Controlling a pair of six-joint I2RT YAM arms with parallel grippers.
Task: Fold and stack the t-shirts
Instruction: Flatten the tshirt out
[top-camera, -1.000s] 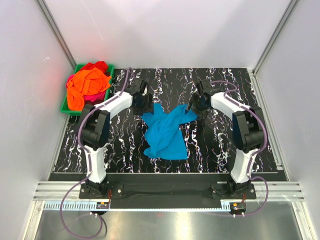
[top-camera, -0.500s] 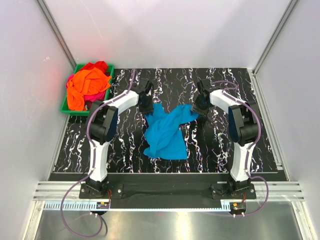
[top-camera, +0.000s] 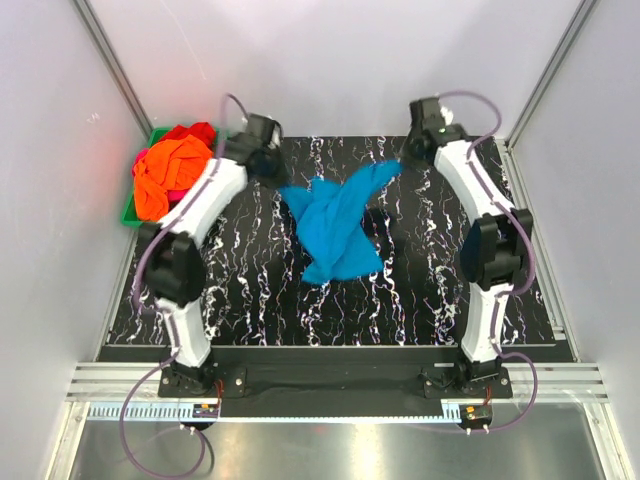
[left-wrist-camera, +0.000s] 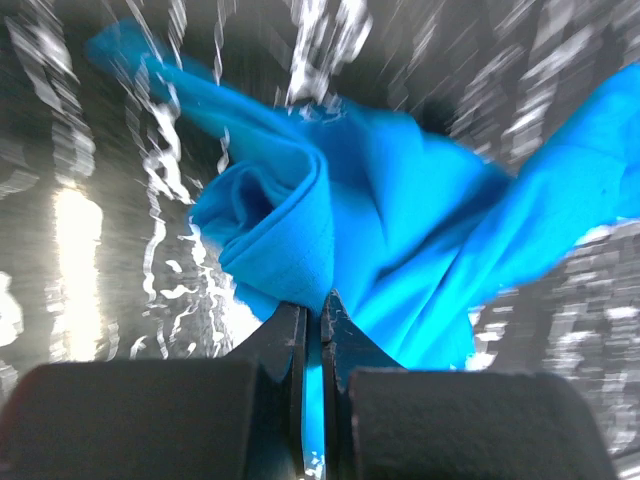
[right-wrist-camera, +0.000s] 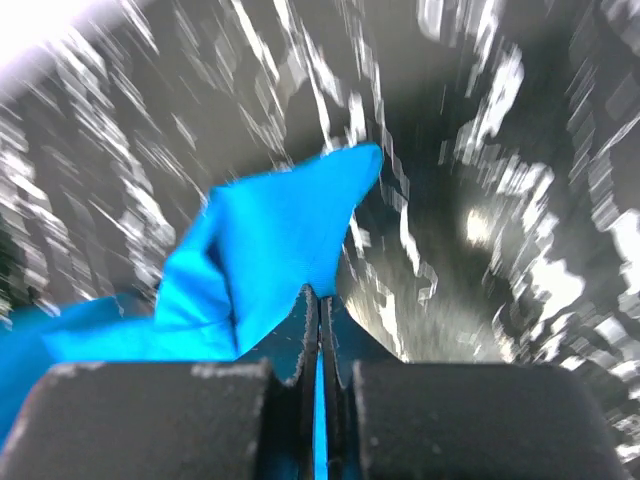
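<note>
Turquoise-blue t-shirt (top-camera: 335, 220), rumpled, spread out, one edge pinched inside the left gripper (left-wrist-camera: 312, 310), a pointed corner inside the right gripper (right-wrist-camera: 320, 305), orange, red and magenta t-shirts (top-camera: 170, 175) heaped left of the left gripper's fingertips.

Both arms stretched far forward. Left end effector (left-wrist-camera: 312, 300) and right end effector (right-wrist-camera: 320, 297) each pinched tight on turquoise t-shirt (top-camera: 335, 215).

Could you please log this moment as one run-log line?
left hand: shut on turquoise t-shirt | right hand: shut on turquoise t-shirt | t-shirt: stretched between both hands | green bin: other t-shirts piled

Heaped t-shirts (top-camera: 170, 170) hide most of the green bin (top-camera: 127, 214).
</note>
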